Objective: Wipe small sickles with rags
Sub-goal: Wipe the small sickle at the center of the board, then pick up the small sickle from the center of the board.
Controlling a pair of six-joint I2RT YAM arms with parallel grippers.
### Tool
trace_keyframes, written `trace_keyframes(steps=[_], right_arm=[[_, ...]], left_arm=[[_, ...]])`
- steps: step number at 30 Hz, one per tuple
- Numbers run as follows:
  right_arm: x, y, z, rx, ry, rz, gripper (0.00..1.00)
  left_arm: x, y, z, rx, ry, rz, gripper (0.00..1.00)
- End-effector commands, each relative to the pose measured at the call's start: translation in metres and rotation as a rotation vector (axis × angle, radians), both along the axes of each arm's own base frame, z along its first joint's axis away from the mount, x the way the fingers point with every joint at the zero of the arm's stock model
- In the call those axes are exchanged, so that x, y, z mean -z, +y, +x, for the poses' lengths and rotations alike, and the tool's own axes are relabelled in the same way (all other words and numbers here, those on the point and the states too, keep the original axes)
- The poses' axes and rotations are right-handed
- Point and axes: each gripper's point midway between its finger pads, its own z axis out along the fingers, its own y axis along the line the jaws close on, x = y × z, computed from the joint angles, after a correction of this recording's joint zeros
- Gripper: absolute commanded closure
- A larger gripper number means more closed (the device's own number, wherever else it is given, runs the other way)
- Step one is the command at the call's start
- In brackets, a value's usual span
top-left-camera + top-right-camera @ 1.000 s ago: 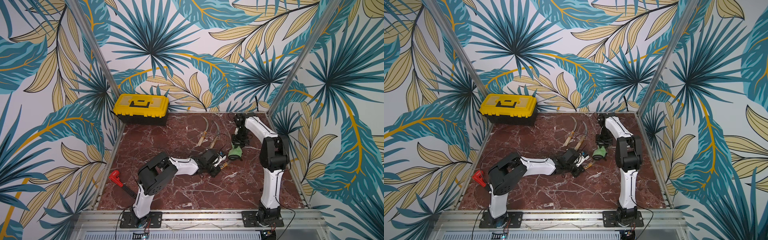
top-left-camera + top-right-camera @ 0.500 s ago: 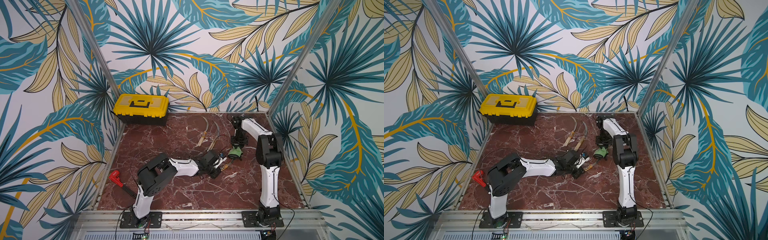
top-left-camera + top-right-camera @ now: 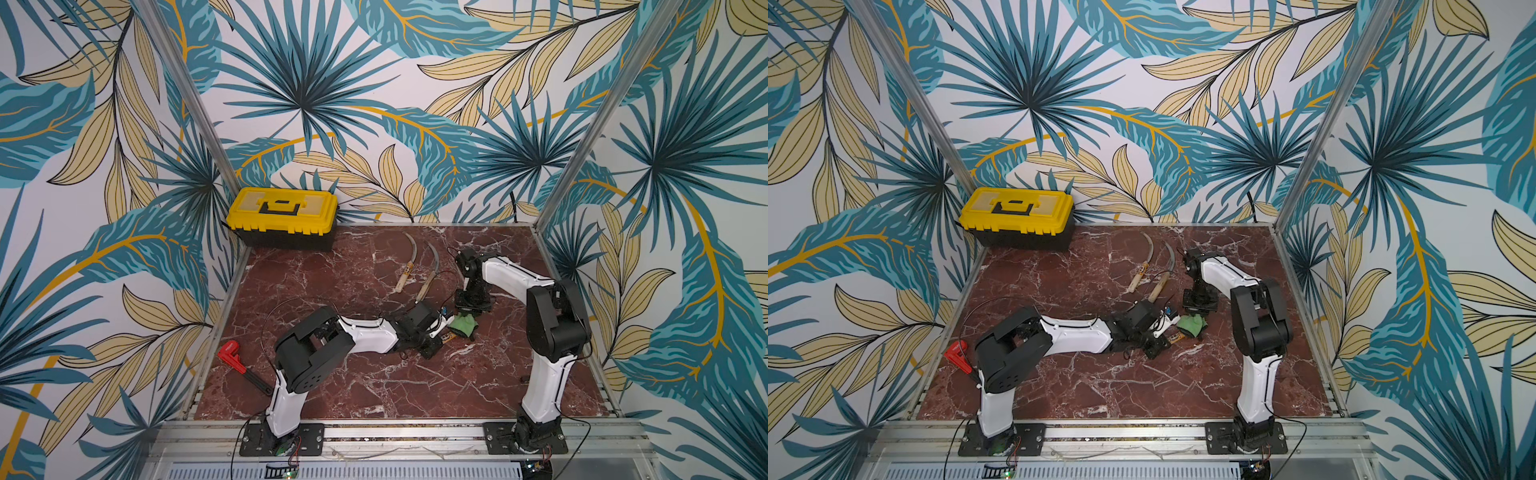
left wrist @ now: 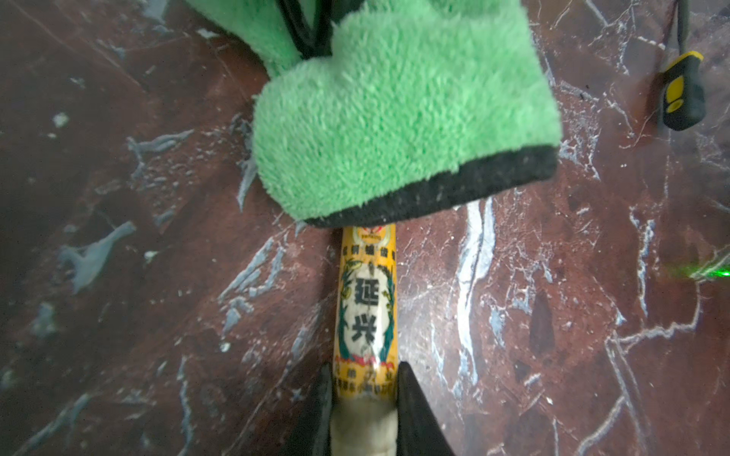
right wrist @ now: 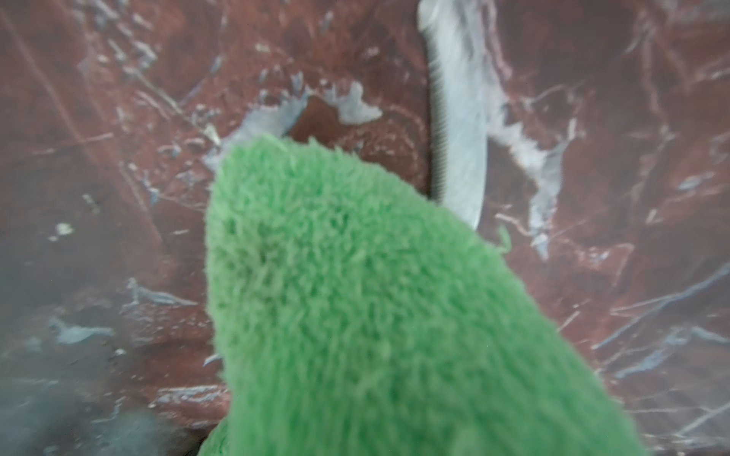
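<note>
In both top views a red-headed tool [image 3: 232, 353] lies at the 8 o'clock edge of the bench [image 3: 332, 386], and a yellow toolbox [image 3: 282, 210] sits closed in the 11 o'clock corner. The left arm stretches low across the middle toward 3 o'clock. Its left pincer [image 4: 365, 389] is pressed onto the pale wooden handle of the held sickle [image 4: 365, 300], with a dark finger on either side just behind the dark-orange label. At 12 o'clock from that grip the far sickle [image 3: 404, 268] and the near sickle [image 3: 429, 276] lie side by side on the marble, close but apart. Their blades point to 12 o'clock and their handles to 6 or 7. The green rag [image 4: 395, 110] sits at 3 o'clock of the bench's middle, draped over the held sickle beyond its label. The grey blade [image 5: 460, 130] emerges past it, flat on the marble. The right pincer [image 3: 467, 318] comes down from 12 o'clock, pinching the rag with its tips buried in the pile.
</note>
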Motion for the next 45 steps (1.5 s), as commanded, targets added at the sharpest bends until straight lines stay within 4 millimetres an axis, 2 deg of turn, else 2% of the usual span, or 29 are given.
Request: trace_keyframes(steps=[1, 9, 12, 15, 16, 18, 19, 23, 31, 38, 45], right_arm=[[-0.005, 0.026, -0.008, 0.054, 0.035, 0.125, 0.90], [-0.086, 0.021, 0.058, 0.183, -0.267, 0.228, 0.90], [-0.107, 0.006, 0.072, 0.238, -0.350, 0.225, 0.90], [-0.116, -0.011, 0.078, 0.267, -0.386, 0.216, 0.90], [-0.117, -0.015, 0.078, 0.271, -0.388, 0.209, 0.90], [-0.118, -0.025, 0.077, 0.269, -0.393, 0.193, 0.90], [-0.118, -0.029, 0.076, 0.267, -0.394, 0.183, 0.90], [-0.121, -0.042, 0.069, 0.258, -0.405, 0.160, 0.90], [-0.124, -0.056, 0.051, 0.221, -0.408, 0.120, 0.90], [-0.116, -0.071, 0.034, 0.232, -0.413, 0.092, 0.90], [-0.103, -0.077, 0.023, 0.233, -0.400, 0.102, 0.90]], left_arm=[[-0.003, 0.007, 0.005, -0.044, -0.001, 0.000, 1.00], [-0.010, 0.017, -0.005, -0.035, 0.000, -0.003, 1.00], [-0.011, 0.020, -0.008, -0.032, 0.005, -0.006, 1.00], [-0.013, 0.021, -0.010, -0.034, 0.009, -0.010, 1.00], [-0.014, 0.021, -0.010, -0.034, 0.012, -0.009, 1.00], [-0.016, 0.020, -0.009, -0.035, 0.016, -0.003, 0.83], [-0.017, 0.019, -0.008, -0.034, 0.016, 0.000, 0.79], [-0.017, 0.016, -0.006, -0.018, 0.024, 0.034, 0.71], [-0.018, 0.006, -0.002, 0.041, 0.050, 0.108, 0.67], [-0.017, -0.002, 0.002, 0.098, 0.073, 0.188, 0.66], [-0.010, -0.003, 0.007, 0.110, 0.089, 0.262, 0.65]])
